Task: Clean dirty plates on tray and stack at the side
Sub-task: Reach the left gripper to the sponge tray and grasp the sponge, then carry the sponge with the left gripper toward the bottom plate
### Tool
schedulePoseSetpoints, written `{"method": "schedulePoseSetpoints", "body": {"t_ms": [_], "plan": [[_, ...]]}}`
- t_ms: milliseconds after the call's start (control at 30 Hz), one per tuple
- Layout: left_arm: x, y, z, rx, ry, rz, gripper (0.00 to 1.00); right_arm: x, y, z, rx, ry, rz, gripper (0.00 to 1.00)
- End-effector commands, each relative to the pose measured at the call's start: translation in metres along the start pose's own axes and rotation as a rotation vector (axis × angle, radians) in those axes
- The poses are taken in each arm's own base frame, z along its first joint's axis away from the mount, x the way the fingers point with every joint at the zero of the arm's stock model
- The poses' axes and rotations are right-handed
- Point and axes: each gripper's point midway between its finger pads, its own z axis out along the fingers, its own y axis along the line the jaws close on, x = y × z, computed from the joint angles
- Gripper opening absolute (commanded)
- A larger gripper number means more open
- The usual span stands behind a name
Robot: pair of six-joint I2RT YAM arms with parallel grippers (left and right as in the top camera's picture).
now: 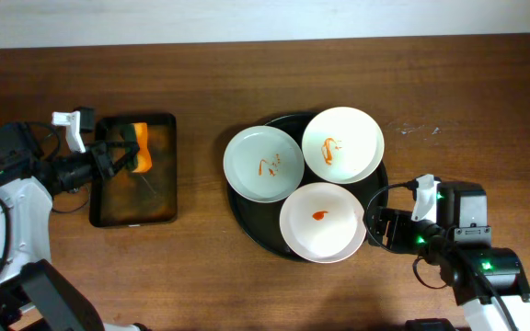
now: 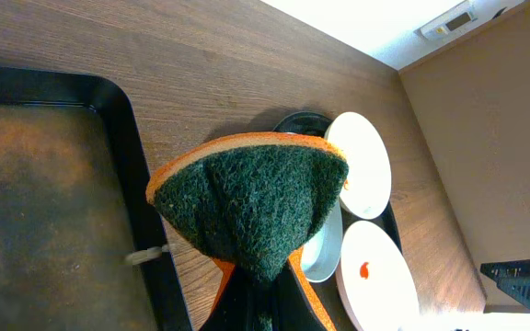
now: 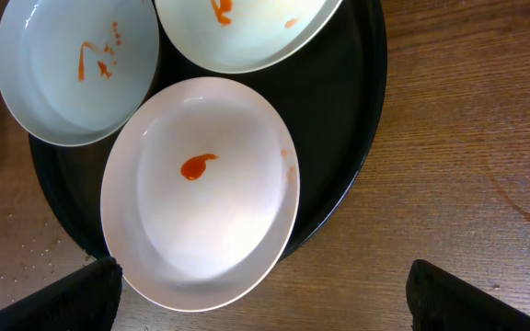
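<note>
Three white plates with red sauce smears sit on a round black tray (image 1: 250, 221): one at the left (image 1: 263, 163), one at the back right (image 1: 342, 144), one at the front (image 1: 322, 222). My left gripper (image 1: 118, 156) is shut on an orange sponge with a green scouring face (image 2: 251, 198), held above the right side of a rectangular black pan (image 1: 136, 207). My right gripper (image 1: 380, 227) is open and empty, just right of the front plate (image 3: 201, 193), its fingertips at either side of the plate's near rim.
The rectangular pan (image 2: 35, 211) holds brownish liquid and stands left of the tray. Bare wooden table lies between pan and tray and to the right of the tray (image 3: 467, 165). Water droplets speckle the wood at the tray's left.
</note>
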Motion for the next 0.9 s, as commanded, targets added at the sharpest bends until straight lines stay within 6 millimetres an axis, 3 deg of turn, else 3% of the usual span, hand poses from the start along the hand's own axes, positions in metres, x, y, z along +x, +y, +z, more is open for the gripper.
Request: {"method": "schedulePoseSetpoints", "body": {"t_ms": [0,233,367,467,533,600,700,867], "plan": [[-0.006,-0.007,-0.003,0.031,-0.021,0.031,0.0,-0.004,0.002,-0.004,0.006,-0.015,-0.004,0.99],[-0.004,0.001,-0.003,-0.015,-0.009,0.03,0.01,-0.004,0.002,-0.004,0.006,-0.014,-0.003,0.99],[0.003,0.025,-0.005,-0.154,0.031,0.02,0.01,0.0,-0.001,0.004,0.012,0.03,0.008,1.0],[0.017,0.064,-0.009,-0.435,0.108,-0.054,0.01,0.004,-0.002,0.012,0.013,0.077,0.021,1.0],[0.02,0.054,0.006,-0.433,0.145,-0.023,0.01,0.007,-0.001,0.015,0.003,0.101,0.027,0.99],[0.027,0.04,0.024,-0.431,0.196,0.026,0.01,0.011,-0.002,0.018,0.006,0.13,0.035,0.89],[0.041,-0.003,0.065,-0.349,0.279,0.138,0.0,0.02,0.003,0.025,-0.033,0.196,0.056,0.68],[0.081,-0.078,0.119,-0.189,0.412,0.31,0.0,0.043,-0.004,0.054,-0.026,0.384,0.123,0.53]]}}
